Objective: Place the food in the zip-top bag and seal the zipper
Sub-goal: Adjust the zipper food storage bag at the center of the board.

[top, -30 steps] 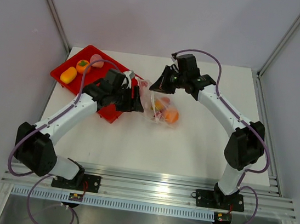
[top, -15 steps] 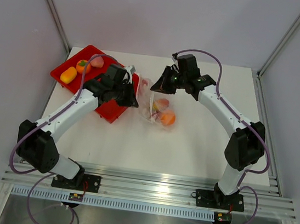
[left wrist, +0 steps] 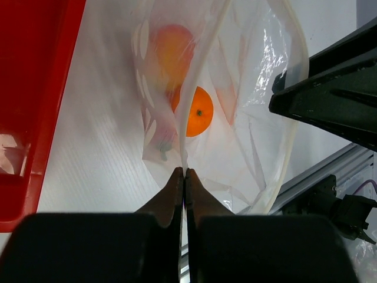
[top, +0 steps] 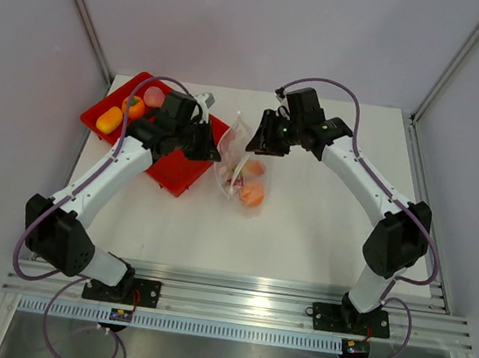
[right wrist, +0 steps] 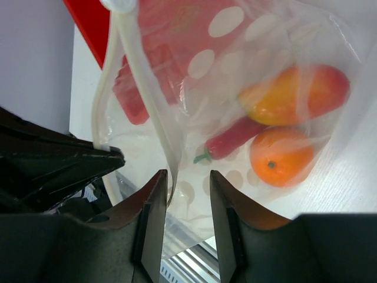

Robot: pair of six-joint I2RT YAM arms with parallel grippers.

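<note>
Clear dotted plastic, the zip-top bag [top: 239,172], is seen shifted left and toward the near edge compared with 1 s ago, and it is now stretched longer on the table [top: 320,234]. The left gripper [left wrist: 185,172] has been pulled back toward the red tray [top: 172,173]; its jaws are pressed together on the bag's film at the mouth. The right gripper [right wrist: 188,177] is held narrowly apart, with the zipper [right wrist: 143,88] lying against the inner face of one finger and nothing clamped.

Counted inside the bag, 3 pieces: orange ball [right wrist: 280,156], red-yellow oval [right wrist: 294,94], red chilli [right wrist: 232,141]. Counted on the tray, 3 pieces: pink ball [top: 153,95], orange piece with green top [top: 132,108], yellow-orange oval [top: 108,120].

The bag mouth is flanked by both grippers, and the tray's middle is covered by the left arm in the top view
</note>
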